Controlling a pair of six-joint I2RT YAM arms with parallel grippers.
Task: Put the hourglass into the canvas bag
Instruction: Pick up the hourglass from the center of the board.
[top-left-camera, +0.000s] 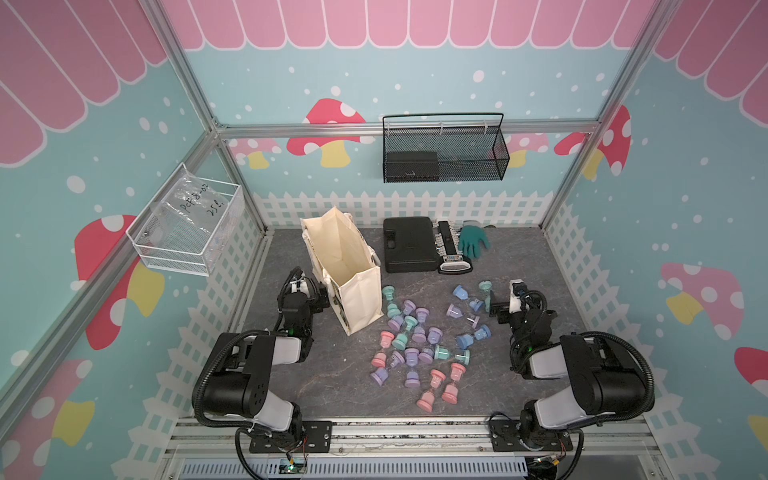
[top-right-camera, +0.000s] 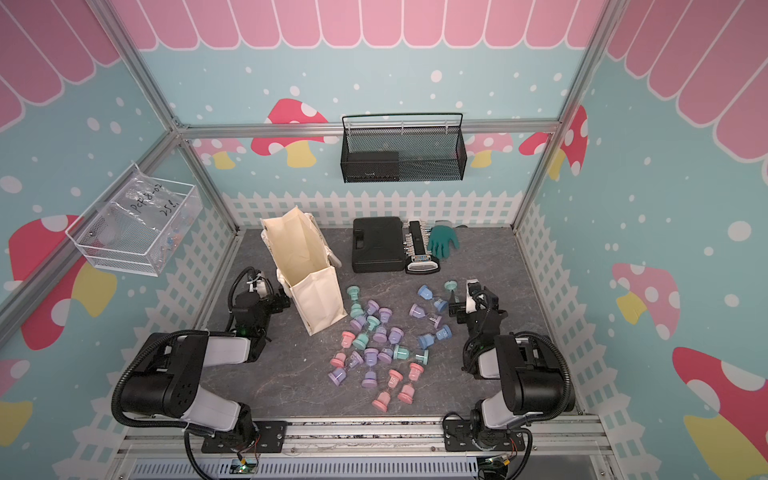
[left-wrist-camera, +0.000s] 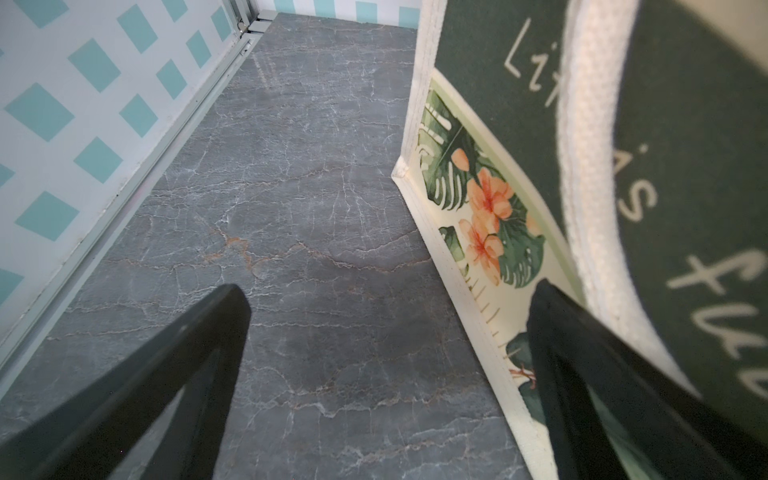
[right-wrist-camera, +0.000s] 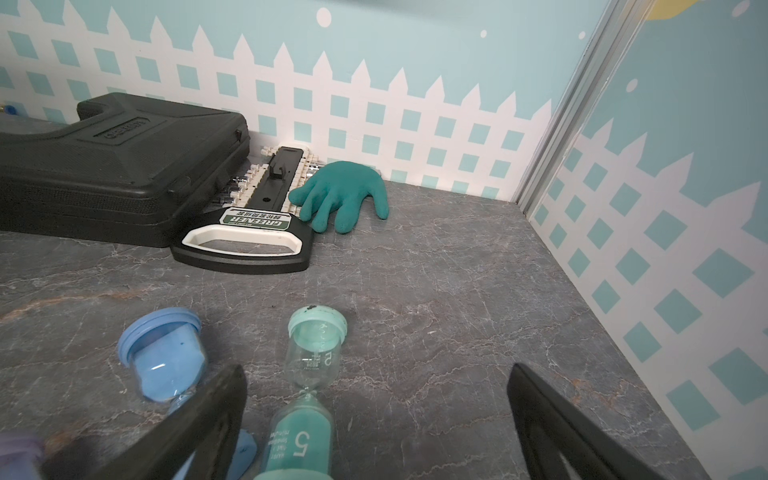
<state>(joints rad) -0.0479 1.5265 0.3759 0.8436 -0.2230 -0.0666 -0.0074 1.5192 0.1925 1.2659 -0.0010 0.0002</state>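
The cream canvas bag (top-left-camera: 345, 266) stands open at the back left of the table; its dark printed side panel (left-wrist-camera: 478, 199) faces my left gripper. Several hourglasses (top-left-camera: 411, 345) in pink, purple, teal and blue lie scattered right of the bag. My left gripper (left-wrist-camera: 388, 291) is open and empty over bare table, one finger close to the bag's side. My right gripper (right-wrist-camera: 376, 370) is open at the right of the pile. A teal hourglass (right-wrist-camera: 309, 386) lies on the table between its fingers, near one of them, untouched. A blue hourglass (right-wrist-camera: 164, 357) lies just outside that finger.
A flat black hard case (top-left-camera: 409, 245), a socket rack (top-left-camera: 451, 249) and a green glove (top-left-camera: 473, 241) lie along the back wall. A black mesh basket (top-left-camera: 444, 149) hangs on the back wall, a white wire basket (top-left-camera: 187, 224) on the left wall.
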